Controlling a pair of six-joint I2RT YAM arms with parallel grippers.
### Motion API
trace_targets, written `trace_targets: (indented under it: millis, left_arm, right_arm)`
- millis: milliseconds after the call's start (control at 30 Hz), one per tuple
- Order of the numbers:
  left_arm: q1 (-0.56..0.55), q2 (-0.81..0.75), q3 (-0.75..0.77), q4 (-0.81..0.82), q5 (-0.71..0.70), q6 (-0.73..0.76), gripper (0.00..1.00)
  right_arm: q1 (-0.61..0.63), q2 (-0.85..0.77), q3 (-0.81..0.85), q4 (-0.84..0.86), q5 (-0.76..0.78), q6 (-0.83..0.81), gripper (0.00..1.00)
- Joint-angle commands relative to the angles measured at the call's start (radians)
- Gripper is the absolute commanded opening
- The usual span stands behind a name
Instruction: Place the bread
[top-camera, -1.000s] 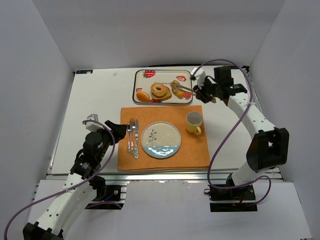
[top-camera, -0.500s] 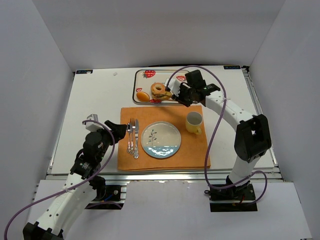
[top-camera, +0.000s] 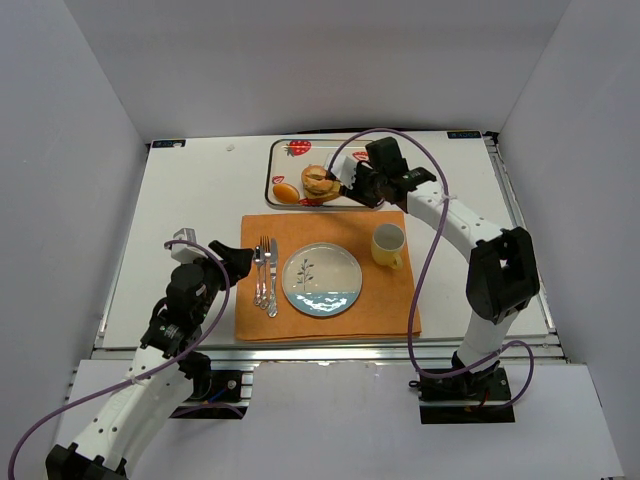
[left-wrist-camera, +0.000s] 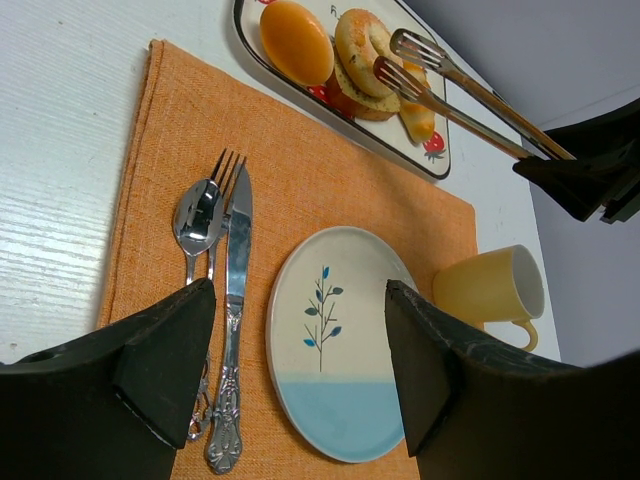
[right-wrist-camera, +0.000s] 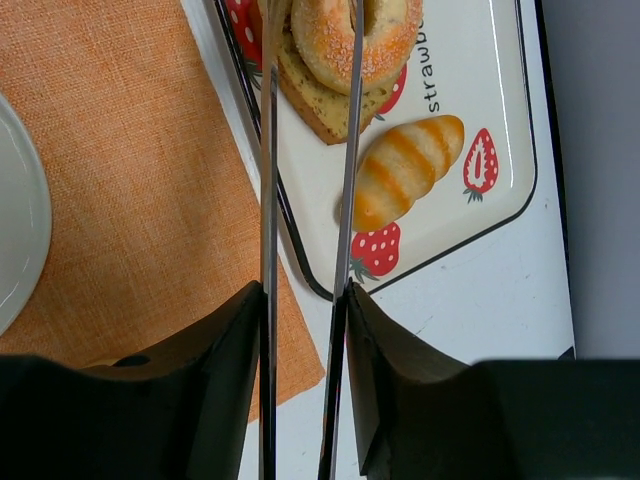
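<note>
Golden-brown bagel (right-wrist-camera: 355, 40) is sitting on top of the flat bread slice (right-wrist-camera: 320, 105), both at the middle of the strawberry-print tray (right-wrist-camera: 480, 80) at the far side of the surface (top-camera: 190, 220), so neither piece has made it to the plate (left-wrist-camera: 350, 290). Just beside them on the tray there's a round bun (left-wrist-camera: 296, 40) on one side and a striped little roll (right-wrist-camera: 405, 170) on the other, so it's pretty crowded in there. Closer in is the orange placemat (top-camera: 390, 290), its far edge right at the tray, with the plate in the middle, a yellow mug (top-camera: 388, 243) to the right and the fork (left-wrist-camera: 225, 170), spoon (left-wrist-camera: 197, 215) and knife (left-wrist-camera: 232, 300) lined up on the left. The right gripper (right-wrist-camera: 300, 300) is pinching a pair of metal tongs (right-wrist-camera: 345, 200), one finger against each arm, and the forked tips reach out to the bagel, one over it and one at its edge; can't tell if they actually squeeze it. The left gripper (left-wrist-camera: 298, 300) hangs spread wide near the cutlery, holding nothing.
</note>
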Motion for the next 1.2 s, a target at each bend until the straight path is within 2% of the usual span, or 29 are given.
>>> trace_targets:
  millis: [0,733,867,900,1033,1067,1167]
  left_arm:
    - [0.003,0.001,0.01,0.008,-0.006,-0.002,0.78]
    - [0.003,-0.008,0.01,0.0,-0.012,-0.002,0.78]
    - [0.003,-0.002,0.015,0.003,-0.011,-0.002,0.78]
    - [0.003,-0.003,0.017,0.002,-0.011,-0.002,0.78]
    - [0.003,-0.009,0.017,-0.004,-0.012,-0.002,0.78]
    - [0.003,-0.009,0.017,-0.004,-0.012,-0.002,0.78]
    - [0.003,-0.013,0.018,-0.011,-0.014,-0.002,0.78]
  right_arm:
    - [0.008,-0.008,0.034,0.057,0.018,-0.017,0.43]
    - [0.008,0.095,0.077,0.061,0.077,-0.005,0.45]
    - [0.008,0.102,0.089,0.042,0.077,0.003,0.35]
    - [0.008,0.101,0.091,0.034,0.077,0.008,0.28]
    - [0.008,0.069,0.088,0.025,0.055,0.029,0.12]
    - [0.008,0.069,0.088,0.025,0.051,0.029,0.12]
    - [0.008,0.009,0.065,0.026,0.014,0.049,0.02]
